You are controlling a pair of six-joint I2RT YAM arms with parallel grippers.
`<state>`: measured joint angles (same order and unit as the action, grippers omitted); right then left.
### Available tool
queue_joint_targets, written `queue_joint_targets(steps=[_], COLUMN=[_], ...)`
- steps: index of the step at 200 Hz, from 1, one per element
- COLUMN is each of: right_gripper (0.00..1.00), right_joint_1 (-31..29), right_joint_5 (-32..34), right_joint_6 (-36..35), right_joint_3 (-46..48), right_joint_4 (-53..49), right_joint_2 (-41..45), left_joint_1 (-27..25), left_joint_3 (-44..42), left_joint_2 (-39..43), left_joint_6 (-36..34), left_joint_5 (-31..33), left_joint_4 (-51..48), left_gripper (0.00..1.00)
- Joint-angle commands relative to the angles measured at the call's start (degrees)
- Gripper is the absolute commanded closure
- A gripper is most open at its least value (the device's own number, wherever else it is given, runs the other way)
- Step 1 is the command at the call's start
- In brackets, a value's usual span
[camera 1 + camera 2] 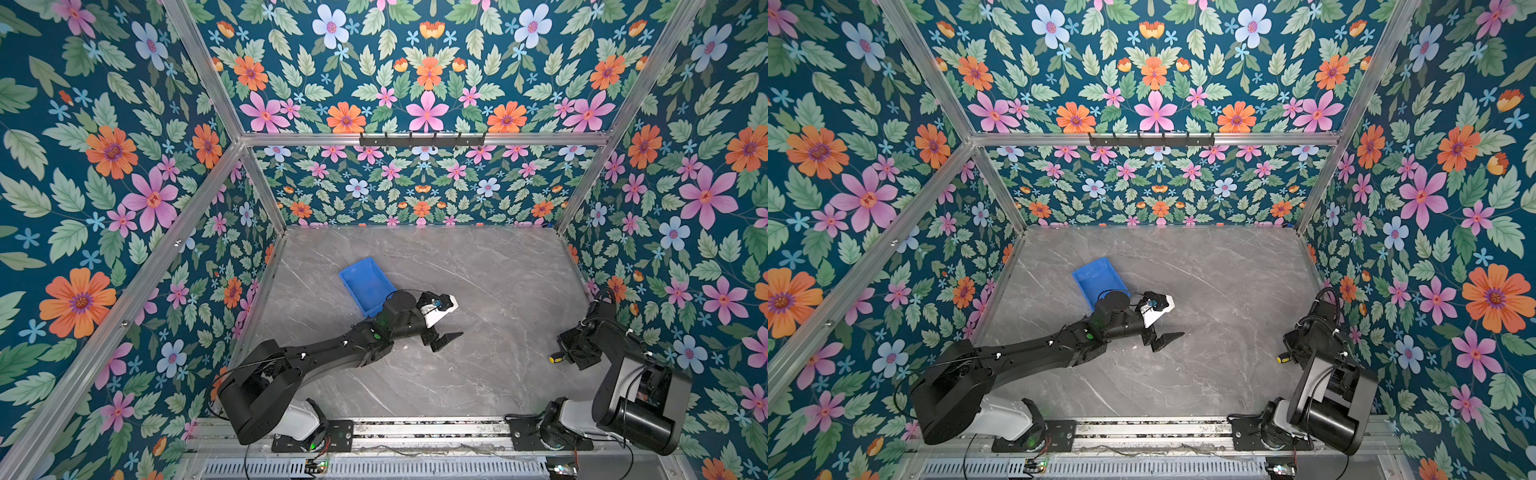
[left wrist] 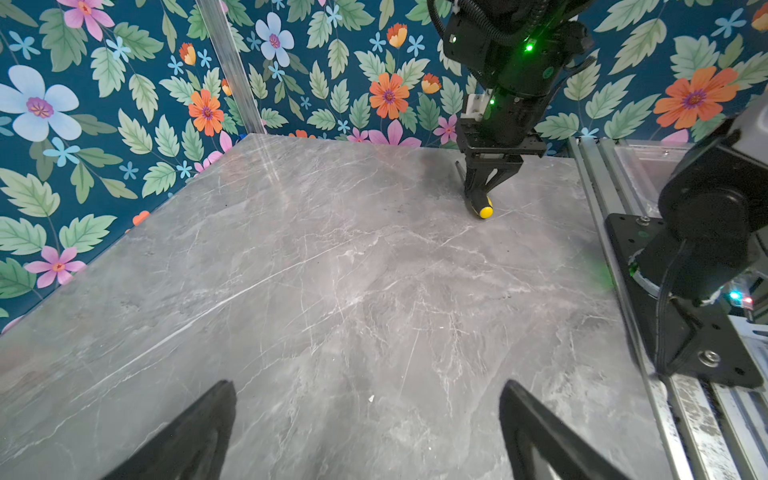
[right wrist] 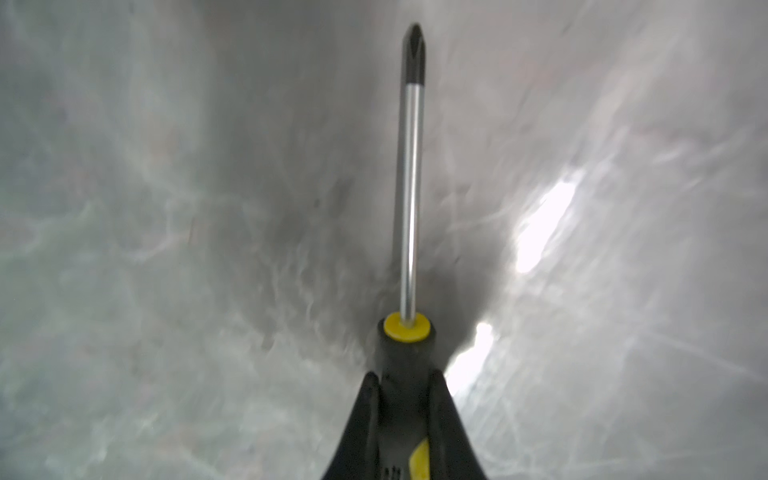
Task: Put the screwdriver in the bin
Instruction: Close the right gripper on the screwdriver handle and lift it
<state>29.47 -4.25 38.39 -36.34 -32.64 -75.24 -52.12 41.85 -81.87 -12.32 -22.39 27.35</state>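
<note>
The screwdriver (image 3: 409, 187) has a black-and-yellow handle and a bright shaft with a dark tip. My right gripper (image 3: 403, 378) is shut on its handle, near the table's right edge. In both top views only the yellow butt end of the screwdriver (image 1: 555, 358) (image 1: 1283, 358) sticks out from under the right wrist. In the left wrist view the right gripper (image 2: 478, 193) points straight down, with the screwdriver (image 2: 482, 206) low at the tabletop. The blue bin (image 1: 361, 280) (image 1: 1096, 274) sits left of centre, its near corner hidden by my left arm. My left gripper (image 1: 451, 324) (image 1: 1169, 322) (image 2: 368, 386) hangs open and holds nothing.
Floral walls close in the grey marble table (image 1: 478, 270) on three sides. A metal rail (image 1: 415, 428) with both arm bases runs along the front edge. A black hook bar (image 1: 422, 139) hangs high on the back wall. A small white speck (image 2: 371, 399) lies under the left gripper.
</note>
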Motion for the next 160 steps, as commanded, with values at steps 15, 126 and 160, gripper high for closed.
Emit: queue_joint_targets(steps=[15,126,160], right_gripper=[1.00,1.00,1.00], right_joint_1=[0.06,-8.25,-13.28], right_joint_5=[-1.37,1.22,2.83], right_joint_6=[0.80,-8.03,-12.50], right_joint_3=[0.04,-1.70,-3.35], right_joint_4=[-2.72,-1.72,-0.48], right_joint_2=[3.94,17.50,19.37], left_joint_1=[0.16,1.14,2.38], left_joint_3=[-0.44,-4.05,-6.01], left_joint_2=[0.01,1.35,2.41], left_joint_6=[0.68,9.65,13.10], left_joint_5=[0.51,4.91,6.35], left_joint_4=[1.34,9.28,11.57], left_gripper=[0.00,0.00,0.00])
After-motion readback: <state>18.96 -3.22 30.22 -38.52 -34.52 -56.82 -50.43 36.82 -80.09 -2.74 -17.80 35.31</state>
